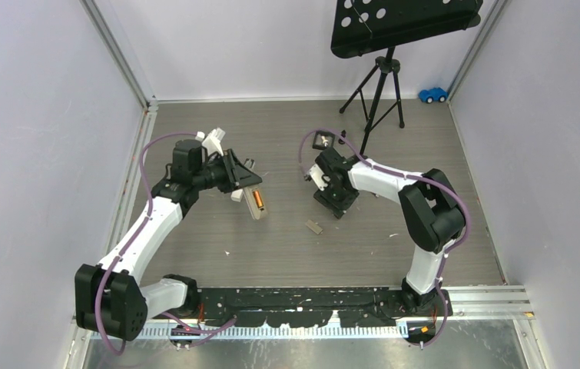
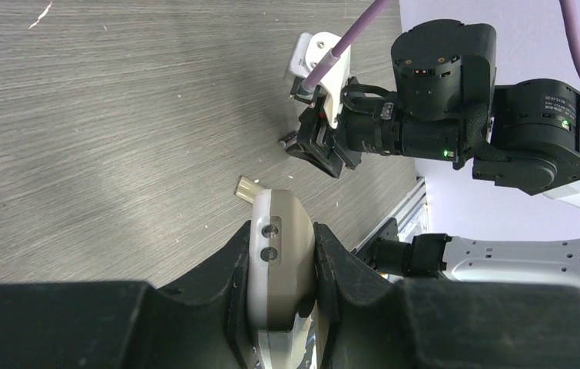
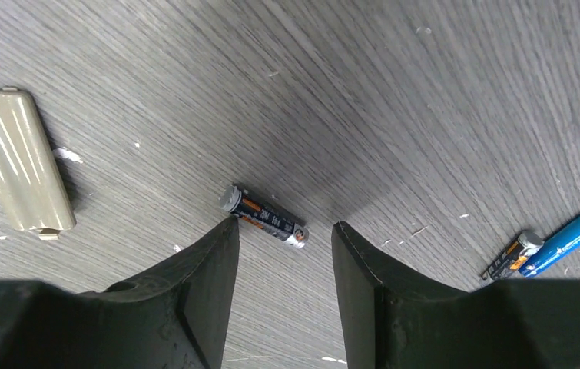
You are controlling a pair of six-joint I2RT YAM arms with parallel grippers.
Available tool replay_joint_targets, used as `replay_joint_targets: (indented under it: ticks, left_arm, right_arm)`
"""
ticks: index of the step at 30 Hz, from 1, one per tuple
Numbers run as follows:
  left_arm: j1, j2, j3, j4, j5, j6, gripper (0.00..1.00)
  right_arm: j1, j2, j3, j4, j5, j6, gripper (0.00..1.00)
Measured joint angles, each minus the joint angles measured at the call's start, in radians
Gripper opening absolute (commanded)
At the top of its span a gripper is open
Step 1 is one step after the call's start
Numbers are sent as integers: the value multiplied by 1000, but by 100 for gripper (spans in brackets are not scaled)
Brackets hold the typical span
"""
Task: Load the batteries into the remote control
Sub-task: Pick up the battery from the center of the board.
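My left gripper (image 2: 281,229) is shut on the beige remote control (image 2: 279,261), its end sticking out past the fingers. From above, the remote (image 1: 255,207) hangs from the left gripper (image 1: 245,184) with an orange battery (image 1: 259,199) in its open compartment. My right gripper (image 3: 285,227) is open, low over the table, nothing between its fingers. A black-and-orange battery (image 3: 263,215) lies just beyond its fingertips, close to the left finger (image 3: 210,269). Two more batteries lie to the right, one black-and-orange (image 3: 513,254) and one blue (image 3: 561,244).
The beige battery cover (image 3: 18,157) lies flat on the table, left of the right gripper, also visible from above (image 1: 314,227). A black tripod stand (image 1: 379,84) is at the back, with a tiny blue toy car (image 1: 432,94) in the far right corner.
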Motion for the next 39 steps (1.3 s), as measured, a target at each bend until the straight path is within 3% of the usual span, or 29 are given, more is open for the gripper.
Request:
replay_joint_targets:
  ticks: [5,10,18,27,39]
  left_arm:
    - [4,2,0,0,5,-1,0]
    - [8,3,0,0,11,-1,0]
    - [8,6,0,16,36,-22,0]
    - [8,7,-6,98,69,-58,0]
    - [-45,94,-190,578,61,-280,0]
  right_arm:
    - [0,2,-2,8,-19,-9,21]
    - [2,3,-2,10,-44,-10,3]
    - [-5,-14,-15,64,-50,27,0]
    - [-5,-203,-77,145,-51,89,2]
    - [78,-520,-63,191,-147,380,3]
